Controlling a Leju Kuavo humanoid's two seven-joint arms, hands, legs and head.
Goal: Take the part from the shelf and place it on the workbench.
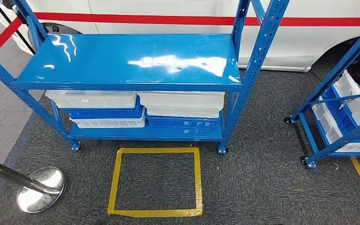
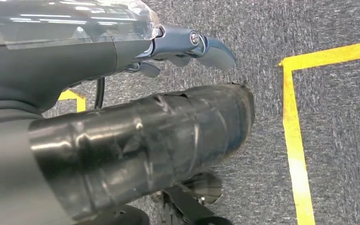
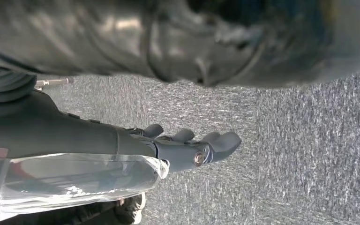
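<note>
While both arms hang at my sides, the left hand and right hand hold nothing, fingers loosely apart over the grey carpet. Ahead stands the blue shelf, its glossy top board bare; the part, I judge, lies in one of the white bins or blue bins stacked on the lower level, though I cannot tell which. Doing this well means squaring up at the yellow taped box, then reaching low beneath the top board's front edge. Room is open in front; a stanchion base sits left, a second rack right.
</note>
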